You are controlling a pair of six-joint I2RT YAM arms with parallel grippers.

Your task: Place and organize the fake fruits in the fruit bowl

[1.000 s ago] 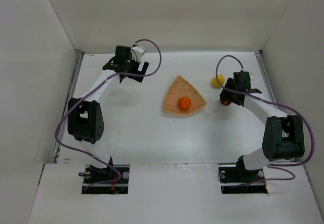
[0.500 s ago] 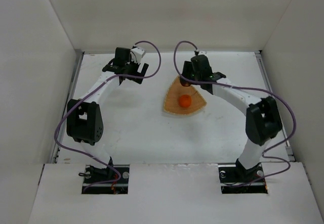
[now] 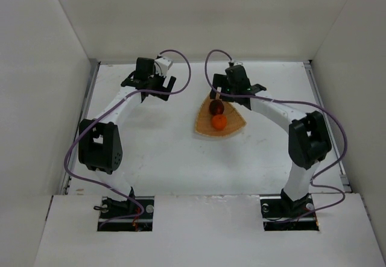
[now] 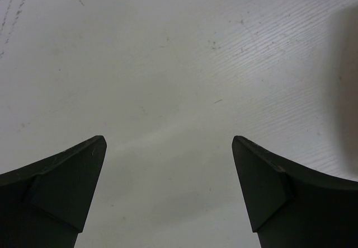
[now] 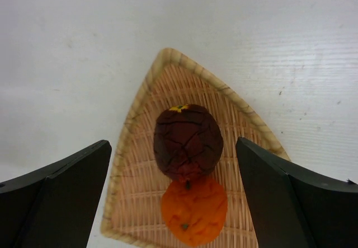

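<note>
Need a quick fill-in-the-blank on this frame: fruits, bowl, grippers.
The fruit bowl holds ____ fruits.
The dark red fruit lies right next to the ____ one.
The right gripper hovers over the bowl with jaws ____.
The left gripper holds ____.
Answers: two; orange; open; nothing.

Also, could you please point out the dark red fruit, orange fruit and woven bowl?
dark red fruit [image 5: 188, 141], right wrist view, its centre.
orange fruit [image 5: 194, 210], right wrist view, its centre.
woven bowl [image 5: 168, 55], right wrist view, rim tip.
</note>
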